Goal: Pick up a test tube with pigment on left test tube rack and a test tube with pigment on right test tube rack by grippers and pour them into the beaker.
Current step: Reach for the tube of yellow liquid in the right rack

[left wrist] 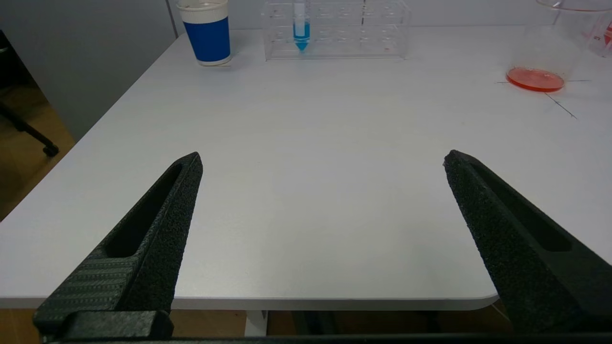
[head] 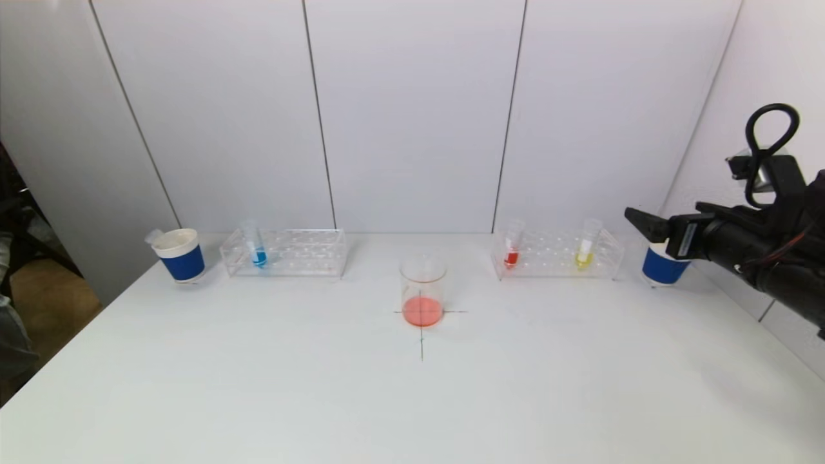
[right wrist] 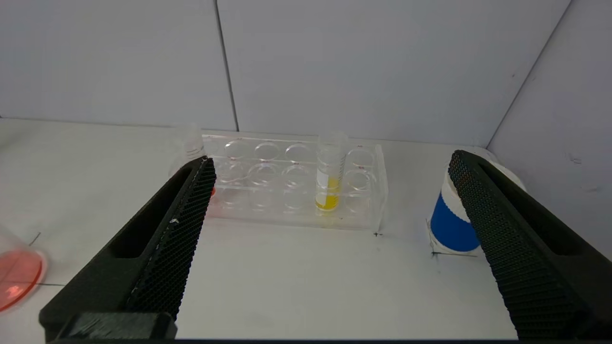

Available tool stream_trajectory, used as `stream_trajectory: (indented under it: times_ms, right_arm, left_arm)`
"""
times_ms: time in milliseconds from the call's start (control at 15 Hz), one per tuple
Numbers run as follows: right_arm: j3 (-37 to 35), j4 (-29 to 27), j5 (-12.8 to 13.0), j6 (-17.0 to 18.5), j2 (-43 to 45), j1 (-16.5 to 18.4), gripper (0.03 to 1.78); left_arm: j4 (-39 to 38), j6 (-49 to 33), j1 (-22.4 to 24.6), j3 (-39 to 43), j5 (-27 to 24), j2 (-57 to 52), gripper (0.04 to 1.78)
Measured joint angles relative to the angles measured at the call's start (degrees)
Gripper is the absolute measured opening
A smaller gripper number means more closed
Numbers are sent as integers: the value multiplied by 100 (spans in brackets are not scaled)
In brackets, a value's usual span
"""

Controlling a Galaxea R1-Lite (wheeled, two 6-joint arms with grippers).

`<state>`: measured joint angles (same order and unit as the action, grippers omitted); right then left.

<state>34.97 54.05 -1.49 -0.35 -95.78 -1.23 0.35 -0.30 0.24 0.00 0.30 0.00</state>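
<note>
A clear beaker (head: 422, 293) with orange-red liquid stands at the table's middle. The left rack (head: 283, 252) holds a blue-pigment tube (head: 256, 248), also in the left wrist view (left wrist: 301, 31). The right rack (head: 557, 254) holds a red tube (head: 512, 248) and a yellow tube (head: 586, 248). My right gripper (head: 644, 225) is open and empty, hovering right of the right rack, in front of the right paper cup. My right gripper's own view (right wrist: 332, 160) shows the red tube (right wrist: 193, 143) partly hidden by a finger. My left gripper (left wrist: 322, 157) is open and empty over the table's near left edge, outside the head view.
A blue-and-white paper cup (head: 180, 254) with an empty tube in it stands left of the left rack. A second cup (head: 664, 265) stands right of the right rack, just under my right gripper. White wall panels close the back and right.
</note>
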Motion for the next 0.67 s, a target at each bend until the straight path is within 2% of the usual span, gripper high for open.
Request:
stream_trajectory:
  times_ms: [400, 667]
  right_arm:
    - [-199, 2009, 12, 66, -1587, 5, 177]
    - [13, 2384, 23, 65, -2321, 2, 177]
  left_arm:
    - [-2, 0, -2, 0, 0, 0, 176]
    - [0, -2, -2, 0, 0, 0, 176]
